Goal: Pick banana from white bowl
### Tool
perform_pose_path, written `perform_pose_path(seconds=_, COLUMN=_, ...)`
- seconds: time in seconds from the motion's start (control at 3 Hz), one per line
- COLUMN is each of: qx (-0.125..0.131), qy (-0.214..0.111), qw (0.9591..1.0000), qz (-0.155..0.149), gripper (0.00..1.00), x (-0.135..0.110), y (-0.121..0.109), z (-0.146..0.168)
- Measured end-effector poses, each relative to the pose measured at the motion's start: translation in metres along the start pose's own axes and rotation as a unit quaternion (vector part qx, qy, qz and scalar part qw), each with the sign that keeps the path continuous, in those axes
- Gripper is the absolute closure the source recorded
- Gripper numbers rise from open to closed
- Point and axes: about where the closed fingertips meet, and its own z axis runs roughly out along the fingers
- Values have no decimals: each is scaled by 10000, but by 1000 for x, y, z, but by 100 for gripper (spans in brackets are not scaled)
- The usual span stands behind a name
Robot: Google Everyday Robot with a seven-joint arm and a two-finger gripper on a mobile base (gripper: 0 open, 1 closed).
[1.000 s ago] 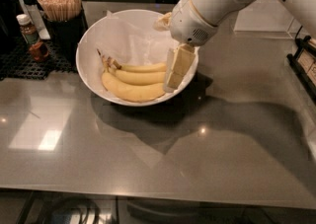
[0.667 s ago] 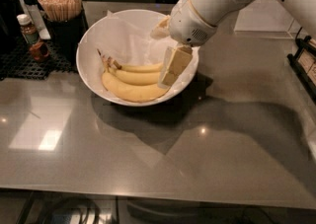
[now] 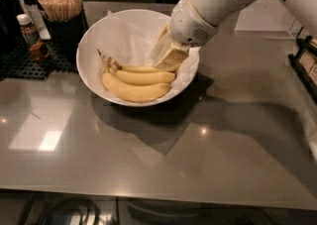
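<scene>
The white bowl (image 3: 89, 45), lined with crinkled white paper, stands at the back left of the grey table. In it lies a joined bunch of three yellow bananas, stems pointing left. The banana (image 3: 136, 69) is the thin one on the bunch's inner, far edge. My gripper (image 3: 166, 63) reaches down into the bowl from the upper right. It is partly open, and its beige fingers (image 3: 173, 56) hang just over the right end of the bunch. The gripper hides the banana's right tip. Nothing is held.
A black cup of wooden sticks (image 3: 61, 6) and a small sauce bottle (image 3: 30, 35) stand on a black mat left of the bowl. A dark rack (image 3: 304, 65) sits at the table's right edge. The arm's shadow falls across the table in front of the bowl.
The gripper has partly closed over the right end of the bananas. The bananas and bowl have not moved.
</scene>
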Motion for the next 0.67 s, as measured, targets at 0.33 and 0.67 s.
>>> perform_pose_path(seconds=0.33, qx=0, qy=0, qw=10000, qz=0, gripper=83, x=0, y=0, z=0)
perform_pose_path(seconds=0.67, qx=0, qy=0, qw=10000, qz=0, gripper=77, x=0, y=0, z=0)
